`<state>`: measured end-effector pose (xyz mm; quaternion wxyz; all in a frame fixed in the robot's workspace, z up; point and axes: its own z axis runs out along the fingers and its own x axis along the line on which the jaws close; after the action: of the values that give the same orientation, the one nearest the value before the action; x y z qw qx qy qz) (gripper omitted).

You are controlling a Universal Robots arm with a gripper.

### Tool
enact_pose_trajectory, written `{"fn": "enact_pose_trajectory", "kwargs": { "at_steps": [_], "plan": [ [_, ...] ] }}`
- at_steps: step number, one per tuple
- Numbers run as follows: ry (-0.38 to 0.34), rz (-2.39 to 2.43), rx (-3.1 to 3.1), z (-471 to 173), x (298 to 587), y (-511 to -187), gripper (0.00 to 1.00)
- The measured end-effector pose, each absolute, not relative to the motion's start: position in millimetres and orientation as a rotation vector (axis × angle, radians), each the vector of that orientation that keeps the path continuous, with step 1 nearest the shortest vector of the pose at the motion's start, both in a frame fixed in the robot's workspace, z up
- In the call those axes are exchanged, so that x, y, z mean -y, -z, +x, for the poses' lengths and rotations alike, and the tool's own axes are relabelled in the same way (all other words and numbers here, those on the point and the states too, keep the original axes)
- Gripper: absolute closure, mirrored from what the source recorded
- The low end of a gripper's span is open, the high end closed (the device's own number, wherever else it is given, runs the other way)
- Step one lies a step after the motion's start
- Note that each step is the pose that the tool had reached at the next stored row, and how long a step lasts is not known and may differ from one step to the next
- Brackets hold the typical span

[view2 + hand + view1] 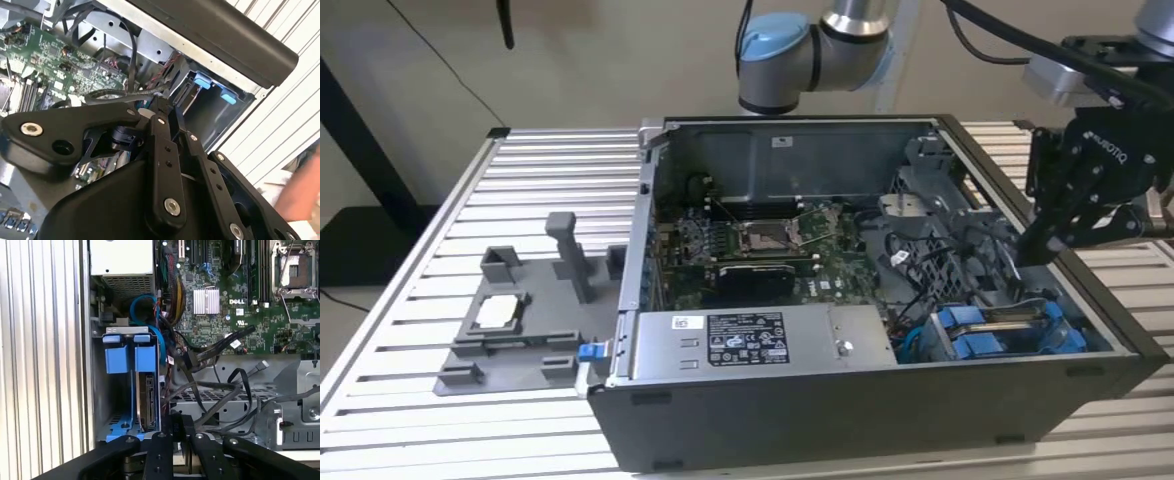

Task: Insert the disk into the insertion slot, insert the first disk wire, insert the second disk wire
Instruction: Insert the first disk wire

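A: Disk [148, 400] located?
B: Silver-grey slab, seated edge-on in the insertion slot [102, 400], a dark metal bay edged with blue plastic, at the near corner of the case [854, 400], exterior view's right.
A: Gripper [177, 421]?
B: Black jointed fingers drawn together beside tangled cables [220, 390]. A pinched wire cannot be confirmed.

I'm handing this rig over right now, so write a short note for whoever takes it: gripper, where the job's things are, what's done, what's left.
Gripper: fingers closed, inside the open case, close to the insertion slot. Whether it pinches a cable cannot be told.
Disk: in its blue carrier, seated in the slot.
Black cables: lying loose beside the slot.
Done: disk insertion.
Left: both disk wires; no connector visibly on the disk.
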<state>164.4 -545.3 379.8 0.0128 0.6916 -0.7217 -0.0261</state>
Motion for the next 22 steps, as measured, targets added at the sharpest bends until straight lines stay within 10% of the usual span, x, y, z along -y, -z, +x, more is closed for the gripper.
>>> {"fn": "enact_pose_trajectory", "kwargs": {
  "at_steps": [22],
  "plan": [
    [0.148,2.114,2.220,170,550,-367,0.81]
  ]
}}
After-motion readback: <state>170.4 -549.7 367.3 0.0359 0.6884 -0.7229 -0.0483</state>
